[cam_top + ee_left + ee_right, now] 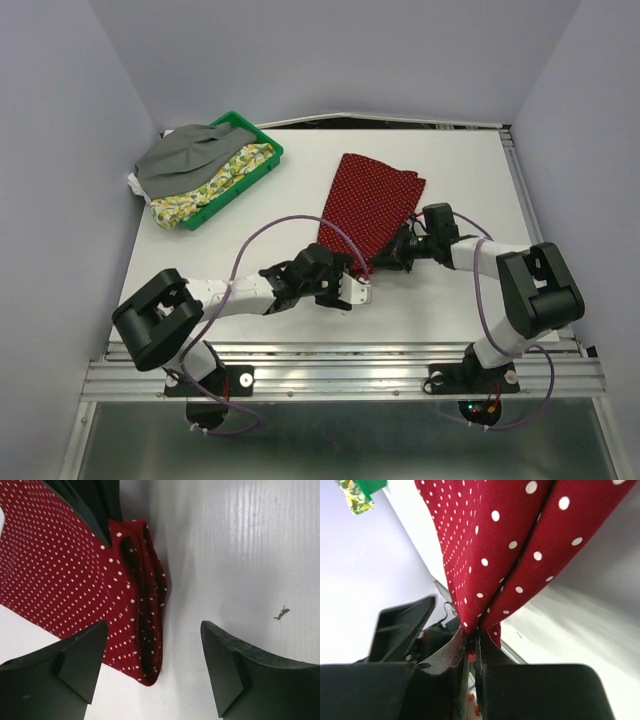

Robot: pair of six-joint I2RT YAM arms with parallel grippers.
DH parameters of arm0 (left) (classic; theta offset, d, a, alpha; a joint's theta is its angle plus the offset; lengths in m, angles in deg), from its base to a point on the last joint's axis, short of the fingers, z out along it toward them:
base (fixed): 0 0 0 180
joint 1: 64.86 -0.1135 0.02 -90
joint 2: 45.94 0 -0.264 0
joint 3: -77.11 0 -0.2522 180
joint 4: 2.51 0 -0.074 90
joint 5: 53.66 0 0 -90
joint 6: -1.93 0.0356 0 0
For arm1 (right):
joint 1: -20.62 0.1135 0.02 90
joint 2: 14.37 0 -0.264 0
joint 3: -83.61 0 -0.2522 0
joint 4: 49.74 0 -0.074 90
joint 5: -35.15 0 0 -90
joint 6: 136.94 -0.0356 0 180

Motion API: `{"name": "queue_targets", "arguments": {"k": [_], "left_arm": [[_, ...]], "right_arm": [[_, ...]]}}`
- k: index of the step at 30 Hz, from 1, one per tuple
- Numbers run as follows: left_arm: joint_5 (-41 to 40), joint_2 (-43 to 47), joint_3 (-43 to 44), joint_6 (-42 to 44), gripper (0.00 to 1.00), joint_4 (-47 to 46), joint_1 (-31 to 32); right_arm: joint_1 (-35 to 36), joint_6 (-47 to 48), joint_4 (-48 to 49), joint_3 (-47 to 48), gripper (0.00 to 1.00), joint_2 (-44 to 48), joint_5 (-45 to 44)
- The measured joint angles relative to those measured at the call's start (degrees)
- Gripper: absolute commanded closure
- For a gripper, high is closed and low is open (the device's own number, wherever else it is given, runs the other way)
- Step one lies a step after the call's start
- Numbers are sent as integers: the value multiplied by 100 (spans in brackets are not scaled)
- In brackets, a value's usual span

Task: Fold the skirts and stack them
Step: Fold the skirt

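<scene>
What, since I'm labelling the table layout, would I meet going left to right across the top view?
Green tray piled with the grey skirt and lemon-print skirt → dark red skirt → right arm's large joint.

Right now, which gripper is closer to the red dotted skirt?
Right. The right gripper is shut on an edge of the red skirt; the left gripper is open, straddling its folded corner without gripping it.
</scene>
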Motion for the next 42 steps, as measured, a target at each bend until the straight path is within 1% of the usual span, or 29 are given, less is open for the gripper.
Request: {"name": "queue_targets", "arguments": {"k": [4,10,16,18,19,20,22,23,25,26,27,28,30,31,32,34,36,38,39,42], "left_arm": [[-251,-450,0,-122,14,-275,-2],[-621,-914,74,-295,19,-538,22],[-922,-1154,367,-472,29,-660,22],[-1108,-1259,428,-538,40,-739,20],[-1193,-1290,442,-564,49,-756,20],[-1261,-1303,444,-595,63,-765,20],[-1366,-1303,444,-710,72,-776,13],[-1405,-1303,444,-728,82,-793,0],[-1438,-1303,444,-785,89,-835,-20],[-1449,-1298,444,-809,96,-852,-22],[-1449,-1290,444,-828,99,-850,-22],[-1434,-1276,448,-817,100,-807,-22],[-1392,-1239,468,-841,100,-684,-24],[-1375,-1217,505,-846,100,-542,-24],[-1351,-1213,573,-839,100,-332,-24],[-1285,-1211,717,-815,100,66,-28],[-1261,-1211,892,-713,100,472,-26],[-1233,-1211,1032,-627,100,826,-15],[-1233,-1211,1082,-588,100,957,-11],[-1239,-1215,1287,-501,100,1515,17]], "right_arm": [[0,-275,74,-2,99,11,114],[0,-811,319,-4,99,114,289],[-42,-1204,588,-42,99,184,400],[-72,-1296,614,-131,99,278,433],[-85,-1335,623,-184,99,326,455],[-105,-1368,619,-223,99,372,463],[-140,-1412,623,-286,99,442,498],[-153,-1425,623,-306,99,466,509],[-192,-1427,627,-348,99,509,533],[-212,-1425,625,-376,96,525,538],[-223,-1421,621,-396,85,535,544],[-229,-1351,577,-398,66,542,546],[-236,-1137,450,-385,56,544,564],[-273,-935,282,-345,49,544,601],[-323,-772,129,-293,46,544,645],[-581,-302,-404,17,45,533,675],[-925,387,-809,498,50,426,866],[-1224,1169,-1449,1204,53,109,1005],[-1419,1757,-1891,1823,53,-232,1049],[-1685,2533,-2616,2942,53,-850,1043]]}}
